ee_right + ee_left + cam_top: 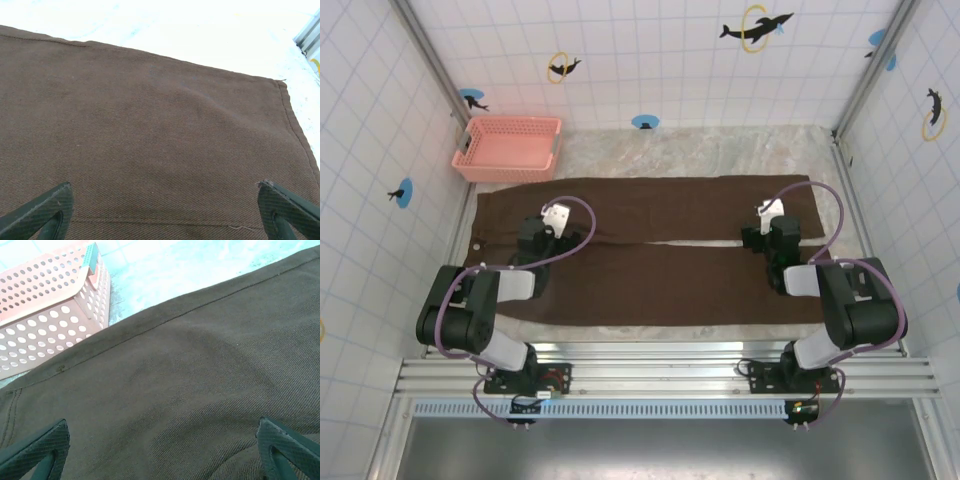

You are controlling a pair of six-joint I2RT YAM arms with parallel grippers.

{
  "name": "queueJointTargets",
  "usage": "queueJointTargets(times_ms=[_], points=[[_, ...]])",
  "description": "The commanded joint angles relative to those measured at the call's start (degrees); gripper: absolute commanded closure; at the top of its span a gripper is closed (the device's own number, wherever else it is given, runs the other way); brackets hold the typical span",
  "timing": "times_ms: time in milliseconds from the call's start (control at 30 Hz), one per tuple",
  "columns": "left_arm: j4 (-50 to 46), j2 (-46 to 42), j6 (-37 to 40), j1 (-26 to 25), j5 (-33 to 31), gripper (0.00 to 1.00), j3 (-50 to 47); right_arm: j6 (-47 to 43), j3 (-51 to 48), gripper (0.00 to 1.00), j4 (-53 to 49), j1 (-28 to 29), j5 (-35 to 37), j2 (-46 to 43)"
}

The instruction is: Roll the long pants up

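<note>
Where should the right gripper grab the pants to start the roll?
Probably the far leg's cuff hem, coming down from above. The pants lie flat on the table, so that hem is a free, straight edge at their right end, and the open right gripper is already close to it.

The cell is enclosed by white tiled walls [650, 60], on which dolphin stickers [752, 28] and blue discs [645, 122] are scattered. A pale marbled tabletop [720, 150] is lit brightly and evenly. Metal posts [432, 60] are set at 11 and 1 o'clock; an aluminium rail [660, 378] is laid at 6 o'clock.
</note>
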Motion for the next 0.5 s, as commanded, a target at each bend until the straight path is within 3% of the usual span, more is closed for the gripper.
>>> queueJointTargets(times_ms=[0, 467], points=[[2.00, -0.06, 1.16, 0.47, 0.53, 0.03, 0.24, -0.04, 1.12, 0.03, 2.39, 0.01, 0.82, -0.71], [1.97, -0.09, 1.21, 0.52, 0.61, 0.03, 0.15, 0.03, 1.22, 0.03, 2.25, -0.23, 0.28, -0.64]])
